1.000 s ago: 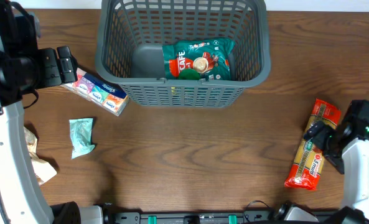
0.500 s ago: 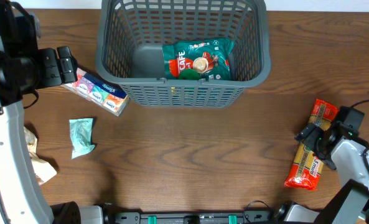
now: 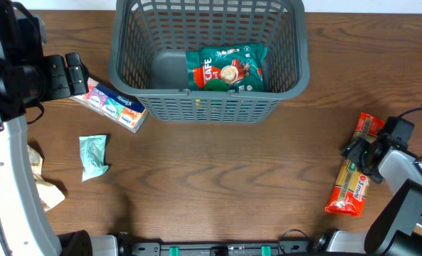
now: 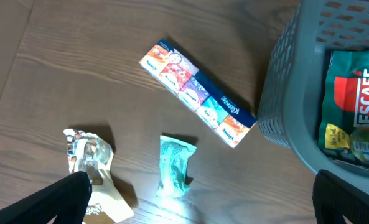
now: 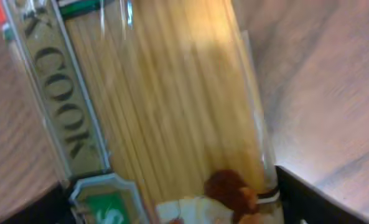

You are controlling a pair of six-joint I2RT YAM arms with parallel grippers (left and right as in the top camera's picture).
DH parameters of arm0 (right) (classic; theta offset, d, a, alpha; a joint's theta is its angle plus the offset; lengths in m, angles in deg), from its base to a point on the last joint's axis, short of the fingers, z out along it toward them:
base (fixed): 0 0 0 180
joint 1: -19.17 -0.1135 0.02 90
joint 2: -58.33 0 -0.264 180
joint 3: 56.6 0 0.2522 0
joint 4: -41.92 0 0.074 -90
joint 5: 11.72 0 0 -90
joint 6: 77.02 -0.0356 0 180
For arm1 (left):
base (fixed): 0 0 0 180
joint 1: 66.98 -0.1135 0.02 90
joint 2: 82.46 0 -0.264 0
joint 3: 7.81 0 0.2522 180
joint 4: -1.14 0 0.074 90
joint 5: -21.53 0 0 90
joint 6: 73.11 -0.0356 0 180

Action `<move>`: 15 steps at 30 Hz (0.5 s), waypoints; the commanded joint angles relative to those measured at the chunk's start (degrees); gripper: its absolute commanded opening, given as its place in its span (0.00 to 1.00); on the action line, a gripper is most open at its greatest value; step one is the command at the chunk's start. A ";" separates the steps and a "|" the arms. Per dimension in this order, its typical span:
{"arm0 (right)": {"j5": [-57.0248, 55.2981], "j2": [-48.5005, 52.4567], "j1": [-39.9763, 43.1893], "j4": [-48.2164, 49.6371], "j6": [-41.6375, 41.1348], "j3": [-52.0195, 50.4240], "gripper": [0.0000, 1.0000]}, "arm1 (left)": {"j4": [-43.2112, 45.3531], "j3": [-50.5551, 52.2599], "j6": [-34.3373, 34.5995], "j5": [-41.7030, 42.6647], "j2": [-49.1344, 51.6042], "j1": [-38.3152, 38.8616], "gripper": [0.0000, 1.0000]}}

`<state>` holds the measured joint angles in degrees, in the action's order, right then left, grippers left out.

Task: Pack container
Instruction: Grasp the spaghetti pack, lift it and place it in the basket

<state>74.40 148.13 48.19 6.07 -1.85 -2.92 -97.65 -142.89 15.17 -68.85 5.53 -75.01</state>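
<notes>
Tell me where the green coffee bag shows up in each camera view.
Overhead: the green coffee bag lies inside the container, in its right half.
Left wrist: at the right edge, cut off by the frame, inside the container.
Right wrist: not in it; only a spaghetti packet shows.
Shared landmark: the container's lattice wall, in overhead and left wrist.

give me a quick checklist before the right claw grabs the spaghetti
1. Right claw straddling the spaghetti packet: ok, the wrist view shows a finger on either side.
2. Fingers touching the packet: cannot tell.
3. Packet lying flat on the table: ok.
4. Room in the basket: ok, bare floor left of the coffee bag.
5. Left claw out of the way: ok, open and empty beside the tissue pack.
</notes>
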 commanded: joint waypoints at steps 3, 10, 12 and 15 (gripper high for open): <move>0.63 3.54 0.42 -0.37 -1.25 -1.95 0.01 | -0.07 0.13 0.09 -0.04 0.11 -0.13 0.99; 15.13 0.68 0.31 -2.36 -1.25 4.33 0.01 | -0.44 0.13 0.07 -0.04 0.11 -0.13 0.99; 19.80 -1.46 0.00 -6.08 -1.18 9.99 0.01 | -0.44 0.13 0.07 -0.04 0.11 -0.13 0.99; 23.89 -4.13 -1.40 -13.62 1.46 22.21 0.01 | -0.61 0.13 0.07 -0.04 0.11 -0.13 0.99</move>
<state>87.99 147.89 48.05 -6.48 -2.33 7.59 -97.92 -142.89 15.17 -68.83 5.53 -75.01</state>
